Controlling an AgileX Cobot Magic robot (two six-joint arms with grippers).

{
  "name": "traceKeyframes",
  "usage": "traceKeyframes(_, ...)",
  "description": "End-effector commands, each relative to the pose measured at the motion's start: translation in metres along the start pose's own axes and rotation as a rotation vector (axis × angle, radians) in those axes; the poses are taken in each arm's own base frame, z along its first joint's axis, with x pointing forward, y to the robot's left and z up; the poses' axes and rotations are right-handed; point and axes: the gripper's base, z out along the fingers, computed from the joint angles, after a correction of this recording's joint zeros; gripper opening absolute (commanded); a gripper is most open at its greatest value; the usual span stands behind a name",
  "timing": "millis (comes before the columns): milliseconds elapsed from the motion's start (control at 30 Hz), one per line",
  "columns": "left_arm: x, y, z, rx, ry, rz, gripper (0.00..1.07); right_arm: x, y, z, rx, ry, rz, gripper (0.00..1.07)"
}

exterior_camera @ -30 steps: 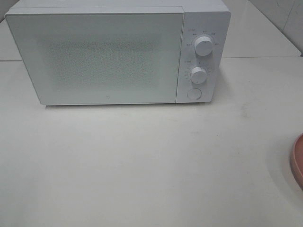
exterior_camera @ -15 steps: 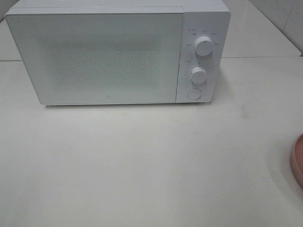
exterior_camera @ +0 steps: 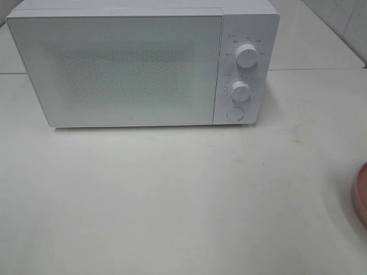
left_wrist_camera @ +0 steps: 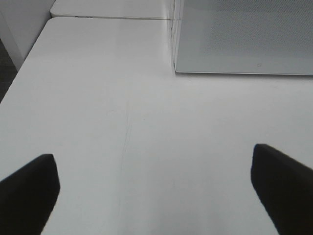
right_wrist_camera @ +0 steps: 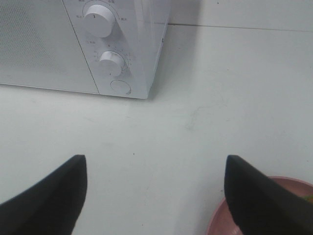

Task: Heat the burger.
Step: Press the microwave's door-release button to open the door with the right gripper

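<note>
The burger is hidden; only a tiny green speck shows on the pink plate behind a finger, and I cannot tell what it is. The white microwave stands at the back of the table with its door shut. My left gripper hovers open over bare table in front of the microwave's left corner. My right gripper is open too, in front of the control panel, with the plate by one finger. Neither gripper shows in the exterior high view.
The panel carries two round knobs and a round button. The pink plate's rim pokes in at the right edge of the table. A tiled wall stands at the back right. The table's left edge drops off.
</note>
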Motion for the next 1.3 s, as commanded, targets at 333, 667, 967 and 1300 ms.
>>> traceKeyframes(333,0.001,0.000,-0.003,0.002,-0.034,-0.002,1.00,-0.011,-0.001,0.030,0.011,-0.005,0.007,0.75)
traceKeyframes(667,0.001,0.000,-0.003,0.002,-0.034,-0.002,1.00,-0.005,-0.005,0.068,0.021,-0.054,0.010,0.75)
traceKeyframes(967,0.001,0.000,-0.003,0.002,-0.034,-0.002,1.00,0.015,-0.010,0.090,0.028,-0.231,-0.005,0.75)
traceKeyframes(1300,0.001,0.000,-0.003,0.002,-0.034,-0.002,1.00,0.029,-0.014,0.113,0.040,-0.289,-0.032,0.75)
